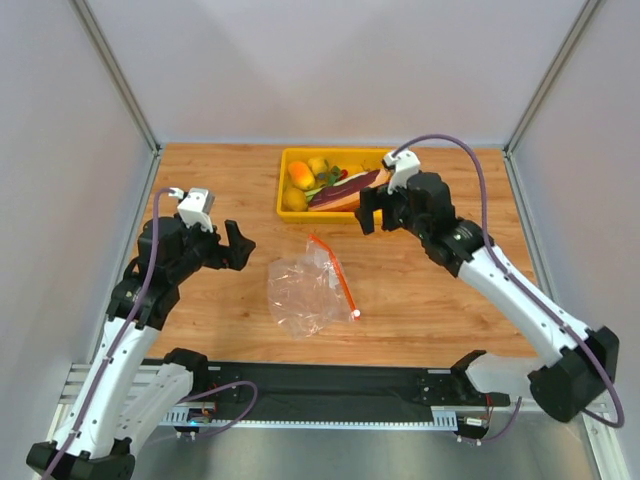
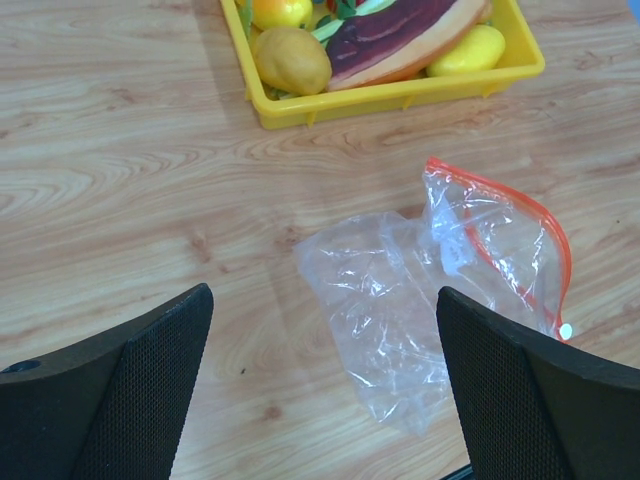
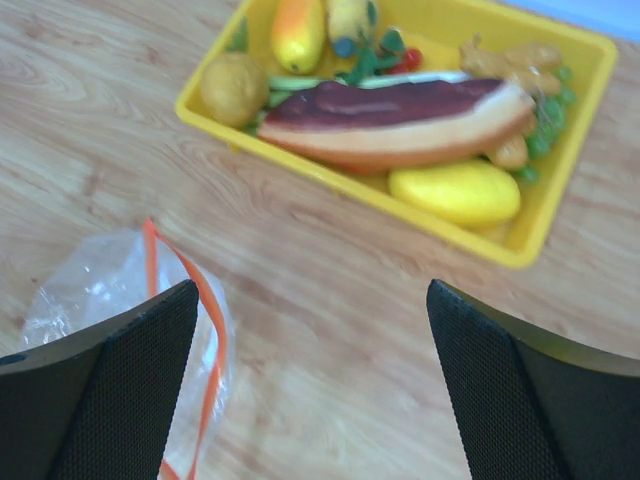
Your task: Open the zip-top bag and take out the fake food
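Observation:
The zip-top bag lies crumpled on the wooden table, its red-orange zip strip parted and its white slider tab at the near end. I see no food inside it. It also shows in the left wrist view and the right wrist view. The maroon meat slice lies in the yellow tray with a small yellow fruit and small red and green bits. My left gripper is open and empty, left of the bag. My right gripper is open and empty, near the tray's front edge.
The tray stands at the back centre and also holds a yellow mango-like piece and an orange-yellow piece. Grey walls enclose the table on three sides. A black rail runs along the near edge.

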Controlling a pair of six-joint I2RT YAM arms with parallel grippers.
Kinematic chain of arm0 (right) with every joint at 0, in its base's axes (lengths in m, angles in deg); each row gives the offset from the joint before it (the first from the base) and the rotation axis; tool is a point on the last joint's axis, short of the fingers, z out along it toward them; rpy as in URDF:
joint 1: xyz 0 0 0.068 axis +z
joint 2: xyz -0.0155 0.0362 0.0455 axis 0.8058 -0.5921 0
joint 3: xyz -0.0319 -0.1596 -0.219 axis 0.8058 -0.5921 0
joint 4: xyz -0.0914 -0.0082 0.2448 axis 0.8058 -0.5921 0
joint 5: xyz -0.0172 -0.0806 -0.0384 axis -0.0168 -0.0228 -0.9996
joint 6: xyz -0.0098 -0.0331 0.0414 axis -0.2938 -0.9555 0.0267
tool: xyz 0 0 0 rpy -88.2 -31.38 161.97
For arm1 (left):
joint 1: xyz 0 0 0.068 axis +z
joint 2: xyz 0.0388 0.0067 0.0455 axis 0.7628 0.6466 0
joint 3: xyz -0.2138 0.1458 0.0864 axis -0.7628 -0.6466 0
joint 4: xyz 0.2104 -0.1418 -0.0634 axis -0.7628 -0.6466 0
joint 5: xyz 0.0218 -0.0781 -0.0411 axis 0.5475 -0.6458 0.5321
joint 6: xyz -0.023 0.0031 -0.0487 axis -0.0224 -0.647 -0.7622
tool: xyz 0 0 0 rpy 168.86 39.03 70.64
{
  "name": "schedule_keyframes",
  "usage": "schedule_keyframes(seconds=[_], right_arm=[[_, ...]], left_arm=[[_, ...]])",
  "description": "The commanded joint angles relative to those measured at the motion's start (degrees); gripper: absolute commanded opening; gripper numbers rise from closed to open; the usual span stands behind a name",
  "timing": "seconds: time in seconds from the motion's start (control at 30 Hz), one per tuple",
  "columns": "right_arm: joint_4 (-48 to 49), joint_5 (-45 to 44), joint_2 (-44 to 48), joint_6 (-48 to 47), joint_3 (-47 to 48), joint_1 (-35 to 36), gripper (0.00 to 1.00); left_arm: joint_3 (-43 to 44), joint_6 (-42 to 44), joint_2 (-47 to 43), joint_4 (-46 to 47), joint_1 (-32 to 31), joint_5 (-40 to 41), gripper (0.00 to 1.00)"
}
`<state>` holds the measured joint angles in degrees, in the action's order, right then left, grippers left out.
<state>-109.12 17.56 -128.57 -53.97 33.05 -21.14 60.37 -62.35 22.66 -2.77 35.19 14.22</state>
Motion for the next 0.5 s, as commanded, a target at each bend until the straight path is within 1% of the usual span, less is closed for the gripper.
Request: schedule_keyframes(seconds=[0.0, 0.1, 0.27, 0.33, 0.47], right_arm=[[-1.8, -7.8, 7.6, 2.2, -7.7, 0.1, 0.97], [-3.1, -13.5, 15.5, 4.2, -13.4, 0.0, 1.0], [-2.8, -23.1, 28.2, 8.7, -20.7, -0.4, 1.0], [-2.1, -24.1, 32.5, 8.9, -22.5, -0.7, 1.0], [-4.5, -27.1, 36.0, 8.7, -21.9, -0.7, 1.0]], left_arm=[[0.2, -0.4, -1.6, 0.9, 0.4, 2.6, 0.99], [0.0, -0.5, -3.2, 0.9, 0.4, 4.5, 0.99], [-0.5, -0.5, -5.5, 1.1, 0.4, 6.3, 0.99], [-0.8, -0.7, -6.8, 1.1, 0.4, 8.0, 0.99], [-1.0, -1.1, -7.7, 0.9, 0.4, 9.9, 0.99]])
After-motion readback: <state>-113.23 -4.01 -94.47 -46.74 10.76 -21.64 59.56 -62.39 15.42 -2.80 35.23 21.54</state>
